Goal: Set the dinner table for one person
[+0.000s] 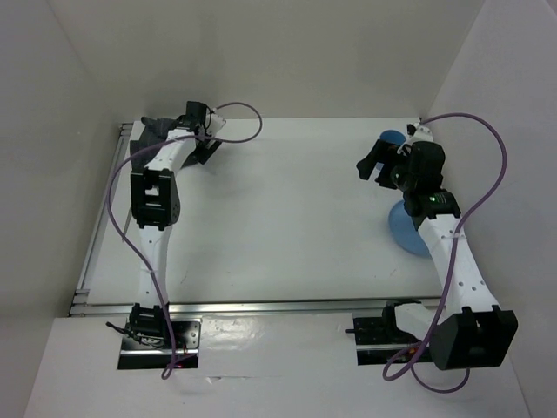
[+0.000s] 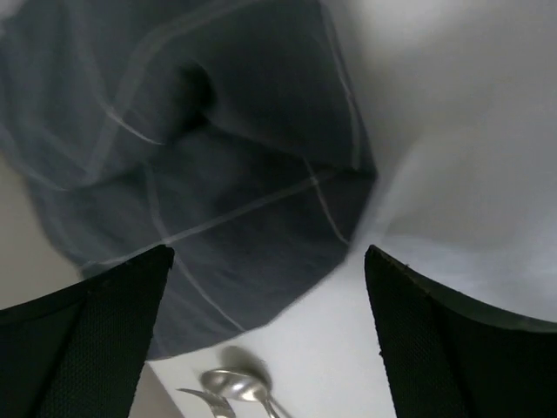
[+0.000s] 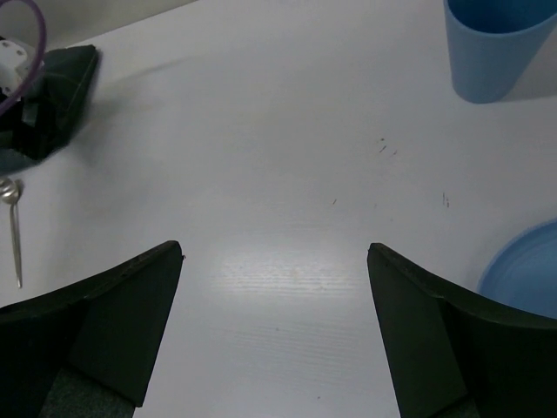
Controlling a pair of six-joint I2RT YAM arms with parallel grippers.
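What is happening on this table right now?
A dinner table is being set. The left fingers hang open above a rumpled grey checked cloth in the far left corner, a spoon lying beside it. The right fingers, also open and empty, hover near a blue cup and blue plate.

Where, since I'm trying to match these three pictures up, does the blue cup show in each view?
Top external: the blue cup is at the far right, towards the back.
Left wrist: not in it.
Right wrist: in the top right corner, upright, cut by the upper edge.
Shared landmark: the blue plate, nearer than the cup in the top view and at the lower right edge of the right wrist view.
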